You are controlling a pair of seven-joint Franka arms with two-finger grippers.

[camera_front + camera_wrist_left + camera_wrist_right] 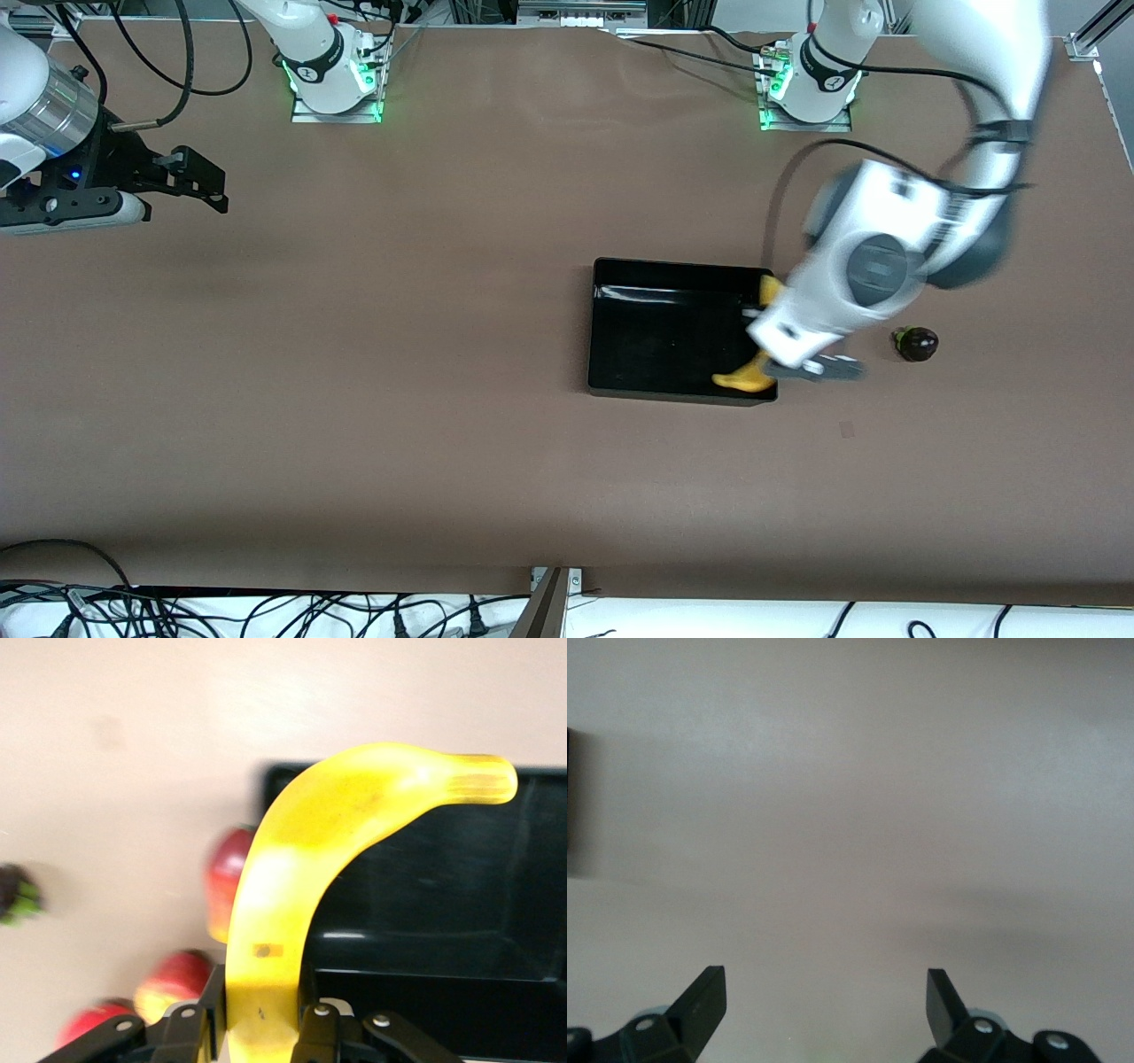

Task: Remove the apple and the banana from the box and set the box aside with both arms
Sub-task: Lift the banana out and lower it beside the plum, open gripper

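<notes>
You've got the left gripper (pixel 261 1028) clamped on banana (pixel 301 868) over black bin (pixel 656 328)'s 3 o'clock edge; right gripper (pixel 824 1001) waits w/ fingers apart.

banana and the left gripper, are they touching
Touching. The left wrist view shows the left gripper with its fingers pressed against both sides of the banana, gripping its lower end over the box.

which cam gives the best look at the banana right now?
Left wrist view: the banana fills the frame, its whole curve visible, clamped in the left gripper over the box. The front view shows only its two ends, the arm covering the rest. The right wrist view shows none of it.
</notes>
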